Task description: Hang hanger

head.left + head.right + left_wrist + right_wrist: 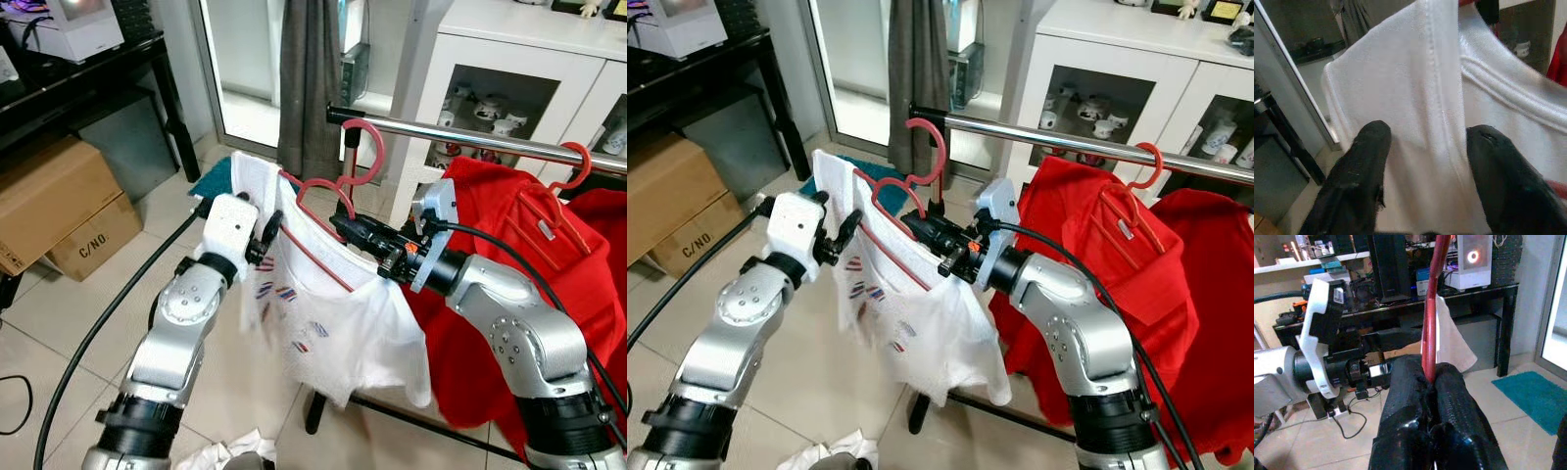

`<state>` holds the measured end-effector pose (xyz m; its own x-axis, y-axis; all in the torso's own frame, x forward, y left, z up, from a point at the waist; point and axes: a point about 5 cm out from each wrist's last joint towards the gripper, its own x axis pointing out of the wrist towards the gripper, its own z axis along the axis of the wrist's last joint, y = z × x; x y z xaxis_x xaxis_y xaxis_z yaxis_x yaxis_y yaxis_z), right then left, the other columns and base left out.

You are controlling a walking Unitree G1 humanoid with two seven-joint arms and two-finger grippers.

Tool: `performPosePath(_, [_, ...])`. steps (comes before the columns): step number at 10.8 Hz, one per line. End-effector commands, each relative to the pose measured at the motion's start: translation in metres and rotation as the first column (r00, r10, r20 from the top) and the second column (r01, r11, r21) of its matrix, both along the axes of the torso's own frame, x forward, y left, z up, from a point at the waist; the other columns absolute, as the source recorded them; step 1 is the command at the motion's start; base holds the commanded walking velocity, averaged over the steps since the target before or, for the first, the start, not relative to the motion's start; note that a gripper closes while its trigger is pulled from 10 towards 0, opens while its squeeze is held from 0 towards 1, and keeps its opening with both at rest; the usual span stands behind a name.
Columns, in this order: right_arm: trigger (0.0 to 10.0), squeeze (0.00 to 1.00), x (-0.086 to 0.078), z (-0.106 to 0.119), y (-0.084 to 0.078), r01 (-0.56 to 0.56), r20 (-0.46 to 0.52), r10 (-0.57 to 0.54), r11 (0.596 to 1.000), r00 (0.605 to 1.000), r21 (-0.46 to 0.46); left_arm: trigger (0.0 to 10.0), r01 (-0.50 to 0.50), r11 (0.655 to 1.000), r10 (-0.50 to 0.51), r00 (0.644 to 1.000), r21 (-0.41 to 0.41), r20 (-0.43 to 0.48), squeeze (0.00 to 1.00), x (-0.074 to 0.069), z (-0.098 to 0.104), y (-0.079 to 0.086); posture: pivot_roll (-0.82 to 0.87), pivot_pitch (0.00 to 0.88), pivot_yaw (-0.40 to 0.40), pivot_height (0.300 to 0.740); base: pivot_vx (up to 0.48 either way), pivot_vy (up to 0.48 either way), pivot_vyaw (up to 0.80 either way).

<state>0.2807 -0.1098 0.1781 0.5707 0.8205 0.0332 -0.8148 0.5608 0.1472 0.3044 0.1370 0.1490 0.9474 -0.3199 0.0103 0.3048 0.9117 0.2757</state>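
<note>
A red hanger (328, 211) carrying a white T-shirt (328, 313) is held up in front of a metal clothes rail (470, 139), its hook just beside the rail's end. The right gripper (345, 227) is clamped tight on the hanger's red wire. The left gripper (1425, 171) has its fingers (1359, 166) spread apart around the shirt's shoulder fabric. A red garment (509, 255) hangs on the rail nearby.
</note>
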Motion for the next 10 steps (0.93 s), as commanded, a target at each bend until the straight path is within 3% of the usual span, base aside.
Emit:
performPosePath(1, [0.0, 0.0, -0.003, 0.008, 0.0, -0.006, 0.034, 0.005, 1.0, 0.999, 0.019, 0.0, 0.013, 1.0, -0.013, 1.0, 0.003, 0.01, 0.0, 0.002, 0.002, -0.001, -0.06, 0.0, 0.04, 0.74, 0.0, 0.0, 0.0])
performPosePath(6, [0.0, 0.0, -0.005, 0.002, 0.001, -0.018, 0.022, 0.019, 0.999, 1.0, -0.035, 0.0, 0.017, 1.0, -0.018, 0.999, 0.011, 0.036, 0.0, 0.004, 0.006, 0.003, -0.05, 0.0, 0.037, 0.74, 0.0, 0.0, 0.0])
performPosePath(10, [0.0, 0.0, -0.006, 0.005, -0.002, -0.047, 0.023, 0.047, 0.999, 0.999, -0.028, 0.0, -0.002, 1.0, 0.002, 1.0, 0.0, 0.031, 0.0, 0.008, 0.007, 0.009, -0.06, 0.0, 0.043, 0.74, 0.0, 0.0, 0.0])
